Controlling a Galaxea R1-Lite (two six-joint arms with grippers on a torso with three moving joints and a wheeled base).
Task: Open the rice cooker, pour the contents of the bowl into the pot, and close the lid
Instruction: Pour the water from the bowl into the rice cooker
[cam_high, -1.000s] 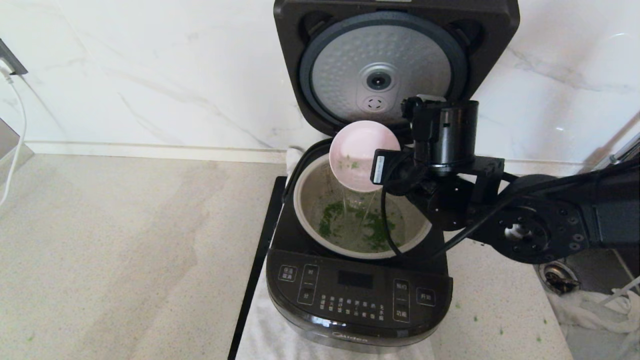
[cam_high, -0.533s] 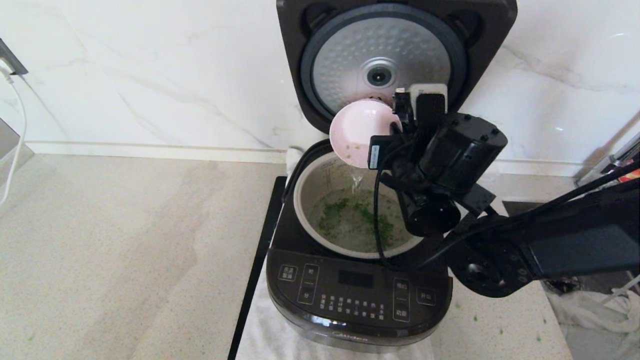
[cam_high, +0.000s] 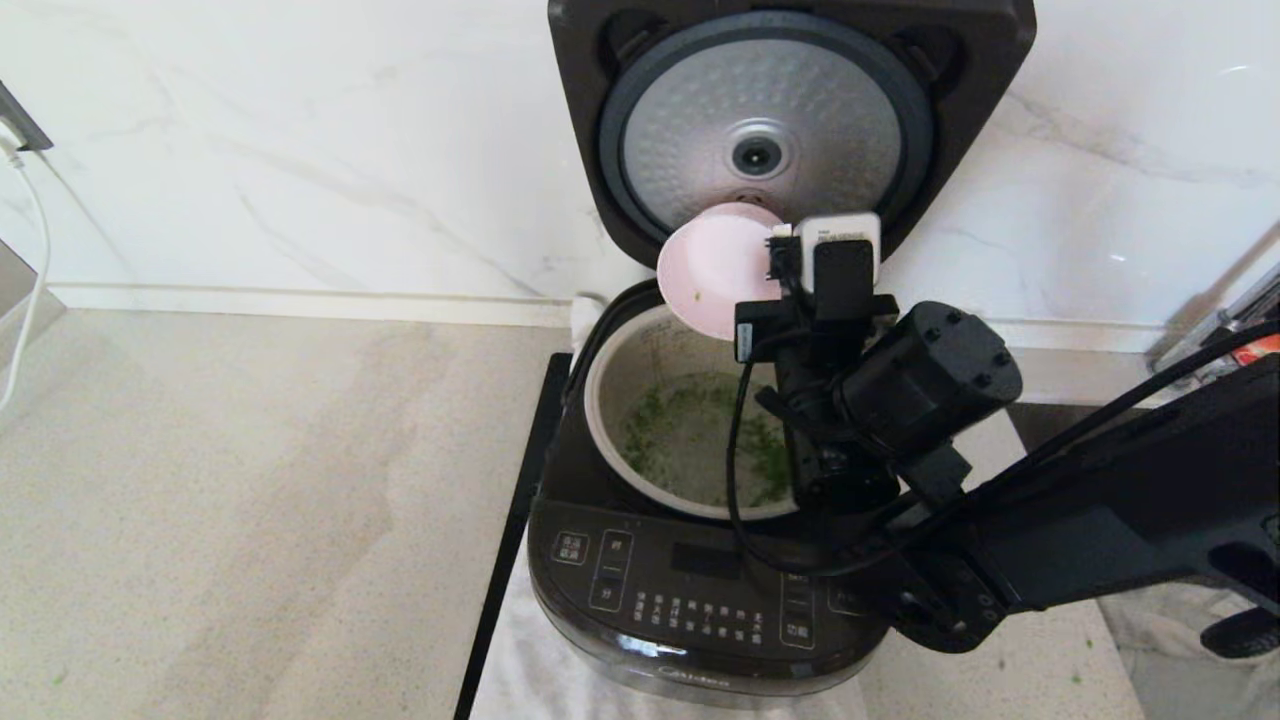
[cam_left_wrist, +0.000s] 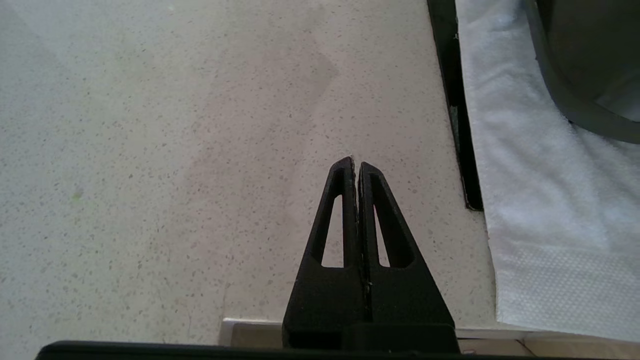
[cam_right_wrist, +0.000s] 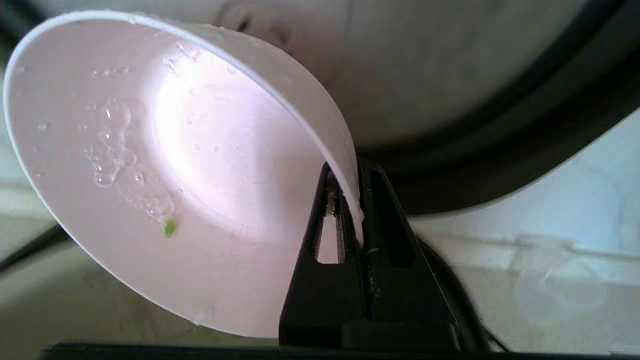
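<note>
Right gripper (cam_right_wrist: 352, 200) clamped on the white rim of the small pale pink bowl (cam_right_wrist: 175, 175), rim pinched between both fingers, bowl tipped on edge above the grey-beige metal pot (cam_high: 680, 440) holding chopped greens (cam_high: 650, 435). Left gripper (cam_left_wrist: 356, 167) fingers together over the speckled counter (cam_left_wrist: 175, 150).

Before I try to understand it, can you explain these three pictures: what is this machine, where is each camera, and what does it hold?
This is a robot with two arms. One camera looks down from its head; one sits on each wrist.

The right gripper pinches the rim of a pink bowl, tipped over an open rice cooker. Its wrist camera shows the bowl nearly empty: droplets and one green bit.

The chopped greens lie in water inside the pot. The lid stands up.

The left gripper is shut and empty, above the counter beside a white towel.
</note>
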